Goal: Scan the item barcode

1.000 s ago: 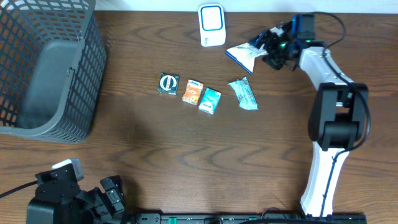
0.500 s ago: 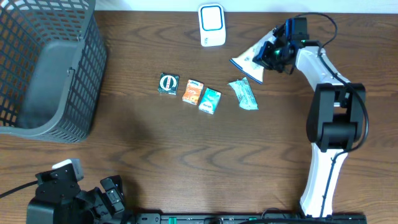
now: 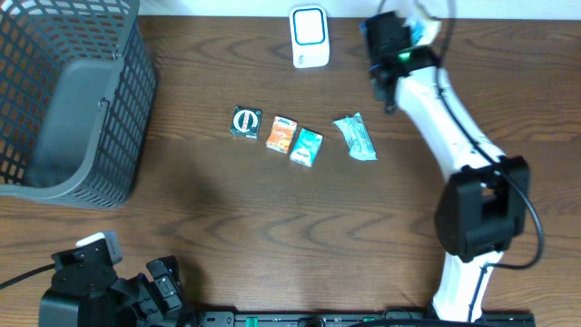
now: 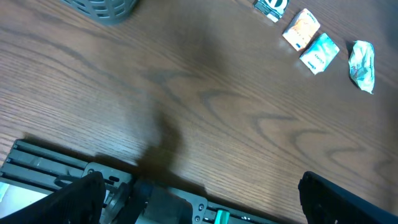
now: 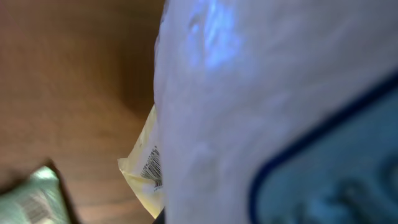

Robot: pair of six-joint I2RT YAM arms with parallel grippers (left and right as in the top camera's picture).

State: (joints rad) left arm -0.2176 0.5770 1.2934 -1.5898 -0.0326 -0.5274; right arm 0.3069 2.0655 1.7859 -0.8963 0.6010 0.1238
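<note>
basket (image 3: 82,109): sitting at the far left, well apart from the work and playing no part in this step.
left gripper (image 4: 200,183): raised near the front edge of the table (image 3: 227,209), fingers spread wide and holding nothing; probably best left idling there.
waiting items: 3 small packets are lying in a row mid-table: a square dark packet (image 3: 245,122), an orange packet (image 3: 281,133) and a teal packet (image 3: 306,146).
scanner (image 3: 310,36): standing at the back edge, between the row and the right arm's reach.
crinkled wrapper (image 3: 356,137): lying just right of the row, apart from the arm above it.
right gripper (image 3: 377,41): hovering just right of the scanner with fingers closed tight, seemingly pinching the item.
white and blue packet (image 5: 249,93): filling the right wrist view, blurring from closeness; hiding under the gripper from overhead.
barcode (image 5: 151,167): showing on a pale yellow flap beside the packet; cannot tell whose it is.
doing it well: likely means turning the code side toward the scanner window, holding the film flat and steady, and staying near without touching.
</note>
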